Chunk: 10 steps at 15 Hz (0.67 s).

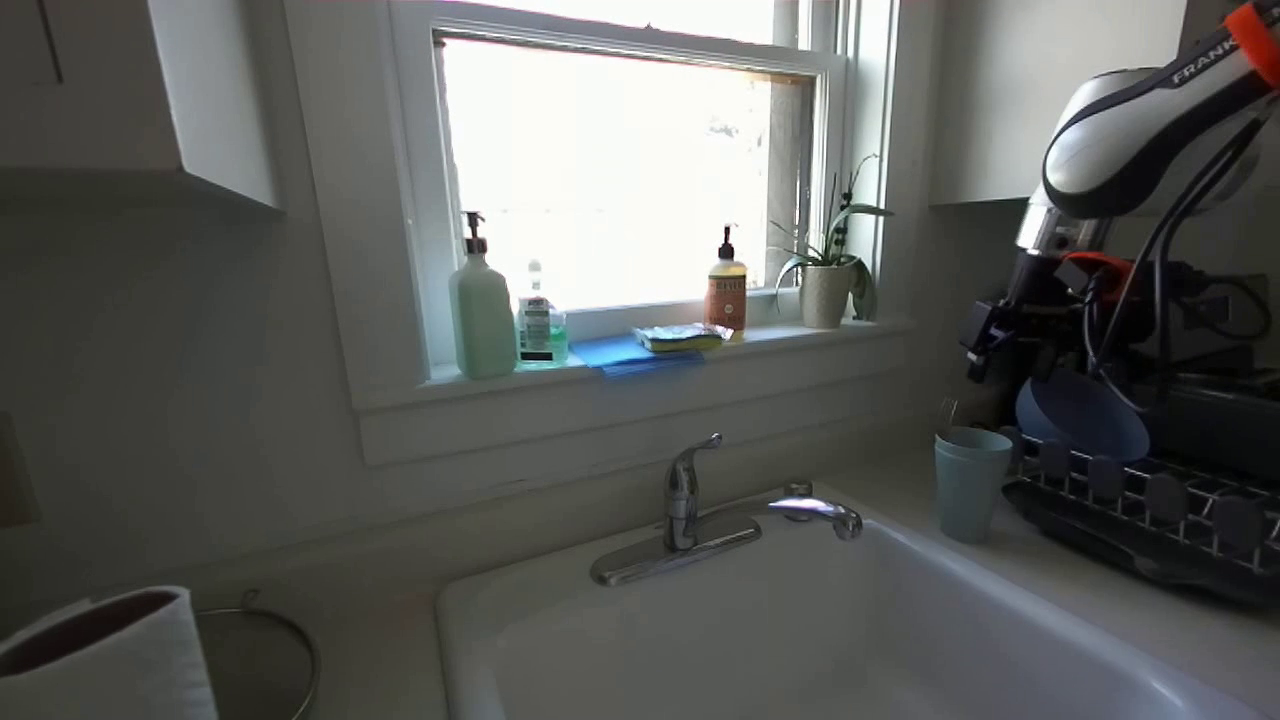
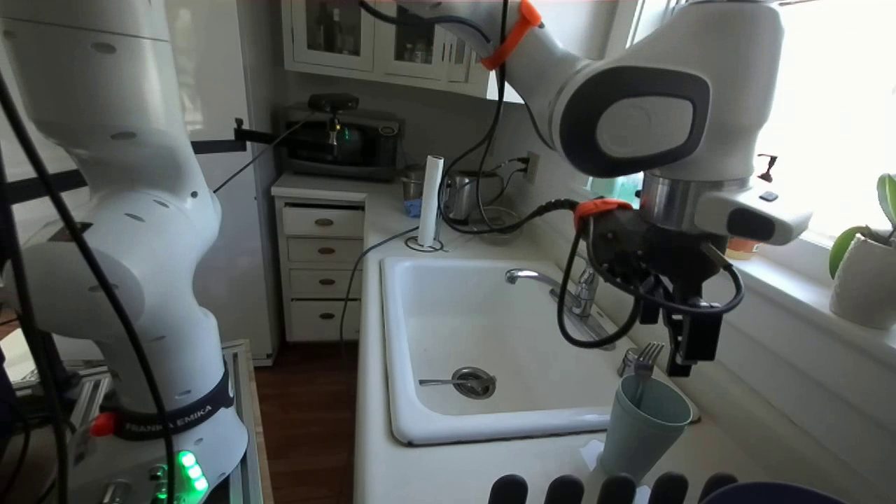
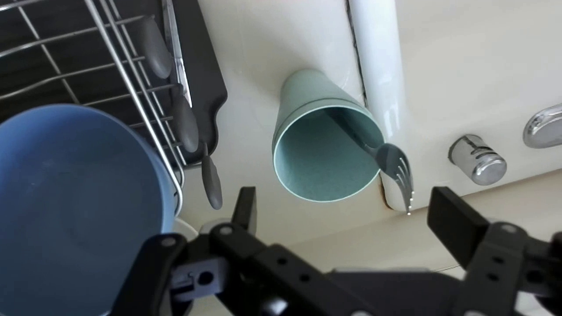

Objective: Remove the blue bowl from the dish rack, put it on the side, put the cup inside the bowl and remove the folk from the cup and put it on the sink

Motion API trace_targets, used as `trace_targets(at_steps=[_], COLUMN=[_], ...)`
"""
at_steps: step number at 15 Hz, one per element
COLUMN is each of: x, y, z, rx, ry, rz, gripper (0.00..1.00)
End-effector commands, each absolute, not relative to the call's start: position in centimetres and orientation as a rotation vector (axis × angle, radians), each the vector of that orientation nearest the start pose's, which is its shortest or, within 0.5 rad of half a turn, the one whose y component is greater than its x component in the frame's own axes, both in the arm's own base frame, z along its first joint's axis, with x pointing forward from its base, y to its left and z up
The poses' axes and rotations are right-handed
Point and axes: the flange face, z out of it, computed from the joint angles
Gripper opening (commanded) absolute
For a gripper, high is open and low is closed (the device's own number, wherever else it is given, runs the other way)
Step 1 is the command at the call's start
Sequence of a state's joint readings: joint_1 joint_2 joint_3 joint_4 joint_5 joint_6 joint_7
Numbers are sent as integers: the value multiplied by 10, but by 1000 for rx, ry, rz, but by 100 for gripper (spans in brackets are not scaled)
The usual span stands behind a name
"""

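The blue bowl (image 3: 79, 197) sits tilted in the dish rack (image 3: 125, 79). It also shows in both exterior views (image 1: 1080, 415) (image 2: 770, 493). The pale bluish cup (image 3: 327, 162) stands upright on the counter between rack and sink, also in both exterior views (image 1: 970, 490) (image 2: 640, 434). The fork (image 3: 390, 160) stands in the cup, tines up, leaning on its rim; its tines show in an exterior view (image 2: 645, 364). The white sink (image 2: 504, 425) lies beside the cup. My gripper (image 3: 347, 208) is open and empty, above the cup in an exterior view (image 2: 668, 336).
A chrome faucet (image 1: 682, 500) stands at the sink's back edge, with a chrome cap (image 3: 478, 162) beside it. A utensil (image 2: 437, 382) lies at the sink drain. Grey prongs (image 3: 186, 123) line the rack's edge. Bottles and a plant (image 1: 828, 295) stand on the windowsill.
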<state>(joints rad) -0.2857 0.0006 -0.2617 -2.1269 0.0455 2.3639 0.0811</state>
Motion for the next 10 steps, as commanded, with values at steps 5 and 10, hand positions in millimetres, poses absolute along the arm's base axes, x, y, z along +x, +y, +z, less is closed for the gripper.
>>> trace_targets(at_steps=[5,10], x=[503,510], y=[-338,-355], z=[400,386], rx=[-2912,-2904], ry=[1081,1119], rz=[-245,-158], gripper=[100,100])
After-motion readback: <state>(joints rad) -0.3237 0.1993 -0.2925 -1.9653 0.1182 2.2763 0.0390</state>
